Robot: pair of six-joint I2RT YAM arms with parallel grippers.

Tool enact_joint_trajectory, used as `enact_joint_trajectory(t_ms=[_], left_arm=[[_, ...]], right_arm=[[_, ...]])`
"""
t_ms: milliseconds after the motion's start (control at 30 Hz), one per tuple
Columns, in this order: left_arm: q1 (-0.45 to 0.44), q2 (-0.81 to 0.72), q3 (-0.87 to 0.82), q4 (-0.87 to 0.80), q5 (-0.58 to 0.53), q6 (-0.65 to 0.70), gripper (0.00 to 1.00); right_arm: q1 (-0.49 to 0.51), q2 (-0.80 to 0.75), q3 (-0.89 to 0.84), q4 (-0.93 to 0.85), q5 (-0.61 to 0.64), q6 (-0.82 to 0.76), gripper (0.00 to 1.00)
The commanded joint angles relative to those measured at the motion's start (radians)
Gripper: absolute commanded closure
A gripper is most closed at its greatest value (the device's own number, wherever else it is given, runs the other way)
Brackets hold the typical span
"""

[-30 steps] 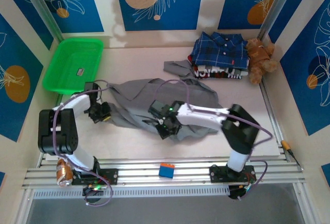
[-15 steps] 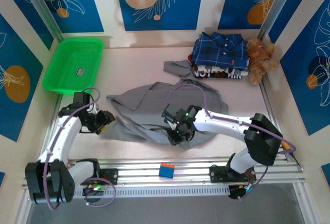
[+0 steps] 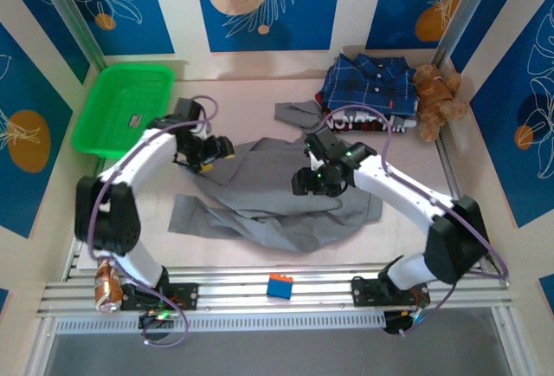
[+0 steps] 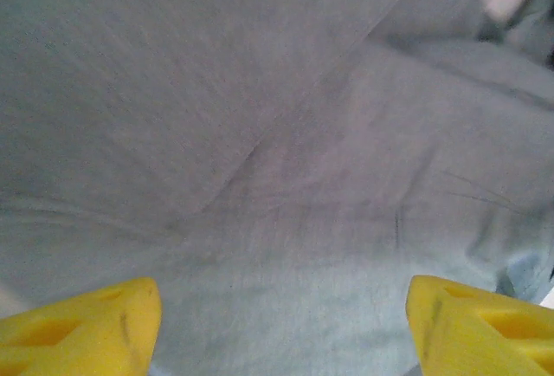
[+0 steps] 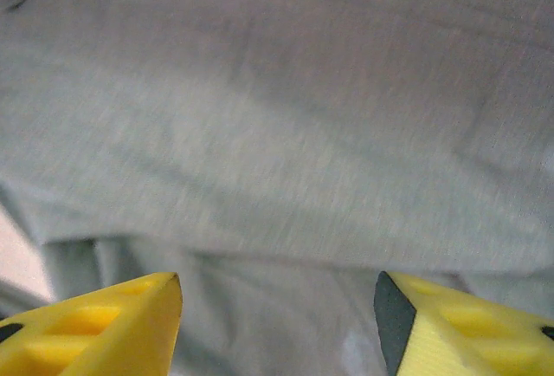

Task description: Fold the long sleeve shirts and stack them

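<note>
You've got the grey shirt lying rumpled and partly spread, creased, in the middle of the tabletop. Your navy plaid shirt sits folded atop the pile at the far right.

Top view bright, even and sharp with only soft shadows; both my wrist views are blurry on the grey shirt, probably motion smear, left one washed out top-left.

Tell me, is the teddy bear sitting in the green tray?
No, the bear sits at the far right beside the plaid shirt, while the tray is at the far left.
</note>
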Motion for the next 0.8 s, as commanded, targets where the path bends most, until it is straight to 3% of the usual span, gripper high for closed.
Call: enact_joint_trajectory(t_ms=[0,67,200,600,767], left_arm=[[-0.02,0.051,-0.039,0.163,0.07,-0.169,0.25],[-0.024,0.091,-0.075,0.258,0.086,-0.254,0.27],[-0.024,0.121,-0.095,0.281,0.044,-0.313,0.27],[-0.023,0.025,-0.256,0.242,-0.003,-0.34,0.2],[-0.023,0.045,-0.23,0.257,-0.013,-0.361,0.19]], right_arm=[[-0.035,0.116,0.019,0.062,-0.019,0.04,0.44],[-0.05,0.181,0.029,0.089,-0.029,0.066,0.49],[-0.05,0.293,0.07,0.099,-0.029,0.073,0.52],[-0.072,0.414,0.102,0.115,-0.047,0.069,0.53],[-0.069,0.442,0.117,0.11,-0.049,0.059,0.53]])
